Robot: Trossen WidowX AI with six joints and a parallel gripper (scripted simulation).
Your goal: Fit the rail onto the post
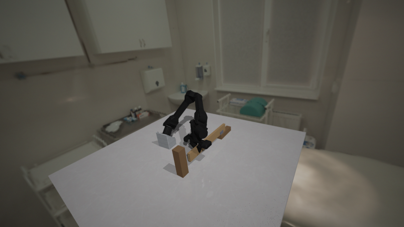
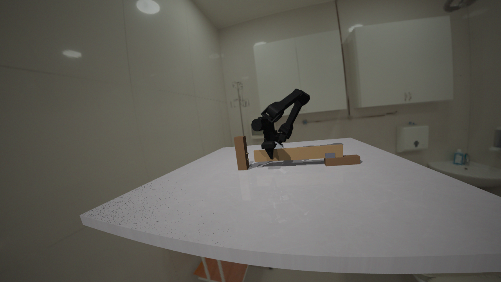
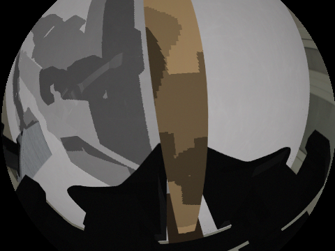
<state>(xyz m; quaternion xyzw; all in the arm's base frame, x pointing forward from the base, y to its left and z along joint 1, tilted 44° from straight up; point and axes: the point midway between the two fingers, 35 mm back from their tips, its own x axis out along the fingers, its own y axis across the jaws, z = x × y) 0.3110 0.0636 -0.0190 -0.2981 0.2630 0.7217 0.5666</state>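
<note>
The long light-wood rail (image 1: 213, 137) (image 2: 304, 153) (image 3: 185, 104) is raised off the table and nearly level, its near end slightly lower in the exterior view. My gripper (image 1: 201, 149) (image 2: 271, 157) (image 3: 174, 146) is shut on the rail close to its near end. The darker post (image 1: 180, 162) (image 2: 241, 153) stands upright; two short pegs (image 2: 247, 156) stick out toward the rail. A small gap separates the pegs from the rail's end. The rail's far end sits at the grey bracket (image 1: 221, 132) (image 2: 330, 155) on the footboard block (image 1: 226, 133) (image 2: 345, 160).
The arm's grey base block (image 1: 166, 140) (image 3: 34, 150) stands on the table to the left of the rail in the top view. The white table (image 1: 240, 180) (image 2: 315, 210) has its edges well away from the post and block.
</note>
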